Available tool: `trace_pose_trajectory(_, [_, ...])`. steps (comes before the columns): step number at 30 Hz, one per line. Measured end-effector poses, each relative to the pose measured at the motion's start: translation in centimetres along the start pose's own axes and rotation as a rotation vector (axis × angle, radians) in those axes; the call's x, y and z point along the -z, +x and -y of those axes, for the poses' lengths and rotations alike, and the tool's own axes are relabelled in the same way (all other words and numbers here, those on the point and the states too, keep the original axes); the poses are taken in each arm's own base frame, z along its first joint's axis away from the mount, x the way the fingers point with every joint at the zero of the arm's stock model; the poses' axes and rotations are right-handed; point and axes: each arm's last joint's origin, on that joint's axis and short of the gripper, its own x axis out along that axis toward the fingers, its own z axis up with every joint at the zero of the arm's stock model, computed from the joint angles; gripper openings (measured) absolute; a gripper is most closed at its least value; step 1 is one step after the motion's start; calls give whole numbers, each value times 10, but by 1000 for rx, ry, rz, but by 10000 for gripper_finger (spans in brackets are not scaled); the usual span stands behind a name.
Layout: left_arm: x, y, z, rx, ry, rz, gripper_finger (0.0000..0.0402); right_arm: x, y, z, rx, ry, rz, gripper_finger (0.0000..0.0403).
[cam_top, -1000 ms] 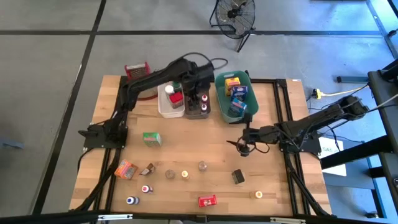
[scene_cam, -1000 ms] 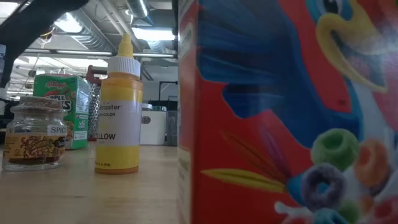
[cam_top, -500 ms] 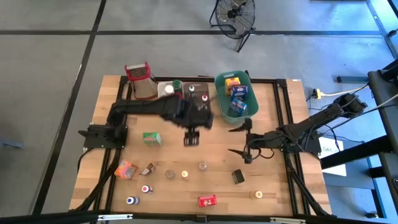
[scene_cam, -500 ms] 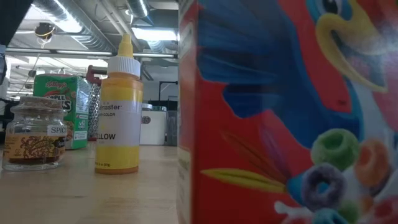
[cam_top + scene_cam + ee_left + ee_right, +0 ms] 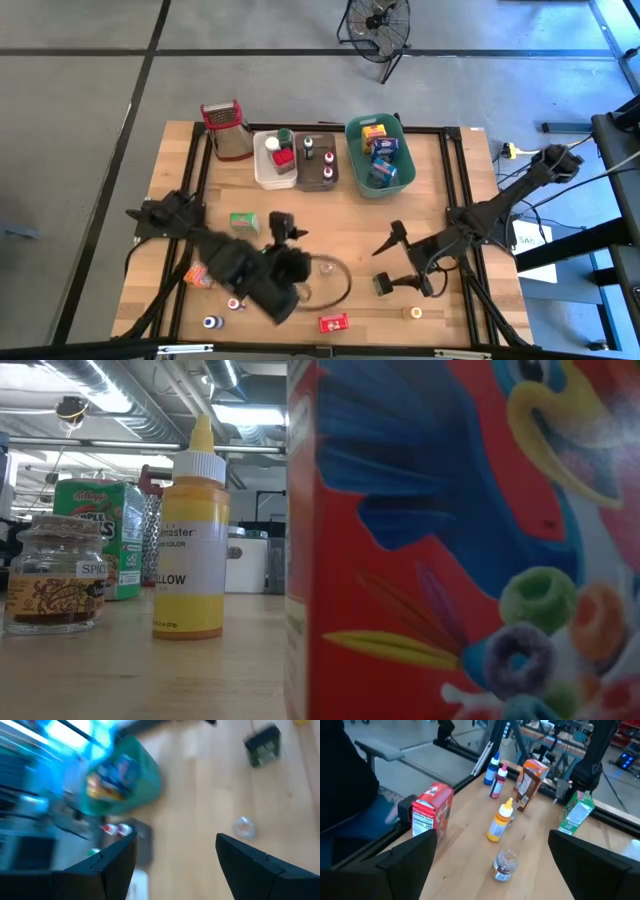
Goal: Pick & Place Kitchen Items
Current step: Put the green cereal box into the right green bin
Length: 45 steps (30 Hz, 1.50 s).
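Wooden table (image 5: 330, 215), items scattered along the front. Left gripper (image 5: 287, 237) hovers open-fingered, little jar (image 5: 325, 267) just beside; right gripper (image 5: 400, 262) open by the dark box (image 5: 382, 285).

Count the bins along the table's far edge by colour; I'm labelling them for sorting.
White bin: 1
Brown bin: 1
Teal bin: 1
Total: 3
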Motion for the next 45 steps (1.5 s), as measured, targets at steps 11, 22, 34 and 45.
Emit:
trace_pose_trajectory(11, [12, -40, 26, -27, -56, 132, 263, -43, 19, -1, -7, 103, -188, 385])
trace_pose_trajectory(22, [34, -25, 58, -10, -20, 43, 263, -70, 86, -12, -84, 94, -272, 385])
trace_pose_trajectory(34, [76, -32, -12, 228, -140, -178, 263, -67, 103, -20, -199, 63, -393, 385])
trace_pose_trajectory(45, [168, -7, -79, 356, -170, -423, 263, -67, 103, -20, -198, 66, -393, 385])
